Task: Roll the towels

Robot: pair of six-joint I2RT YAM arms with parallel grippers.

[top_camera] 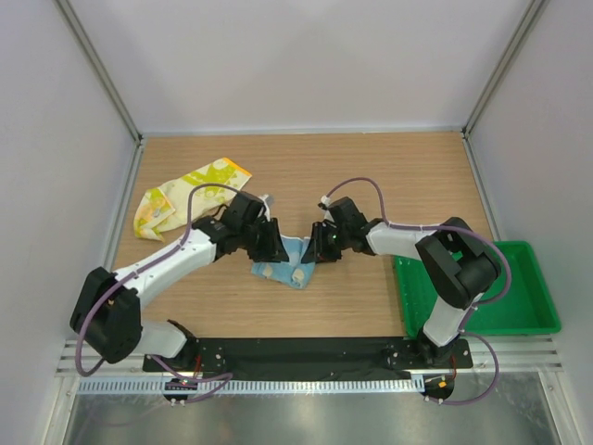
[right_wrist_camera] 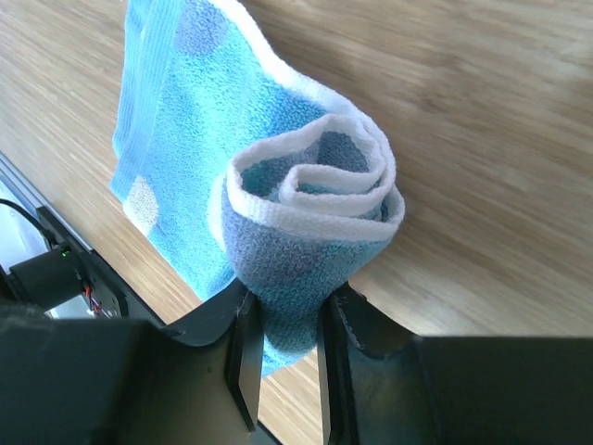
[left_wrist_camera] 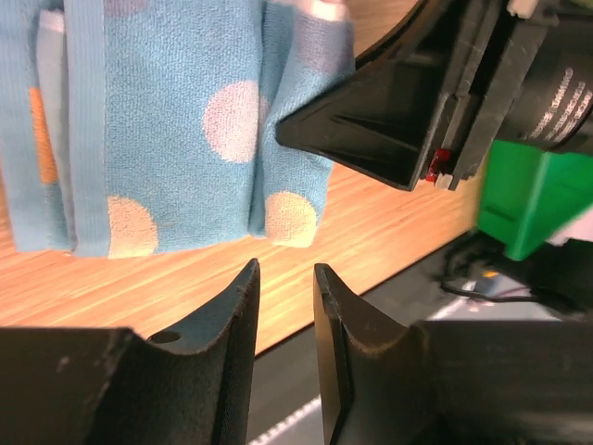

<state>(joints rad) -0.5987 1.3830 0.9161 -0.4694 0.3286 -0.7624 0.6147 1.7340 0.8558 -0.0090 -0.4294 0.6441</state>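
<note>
The light blue polka-dot towel (top_camera: 283, 266) lies mid-table between both arms, partly rolled. In the right wrist view its rolled end (right_wrist_camera: 310, 209) stands up in a white-edged spiral, and my right gripper (right_wrist_camera: 285, 324) is shut on the base of that roll. My left gripper (left_wrist_camera: 285, 269) hovers above the blue towel (left_wrist_camera: 176, 120), jaws narrowly open with nothing between them. From above, the left gripper (top_camera: 273, 248) and right gripper (top_camera: 317, 246) face each other across the towel. The pale yellow towel (top_camera: 190, 195) lies crumpled at the back left, untouched.
A green plastic tray (top_camera: 519, 297) stands at the right front beside the right arm's base, and its corner (left_wrist_camera: 537, 195) shows in the left wrist view. The black base rail (top_camera: 306, 352) runs along the near table edge. White walls close in three sides.
</note>
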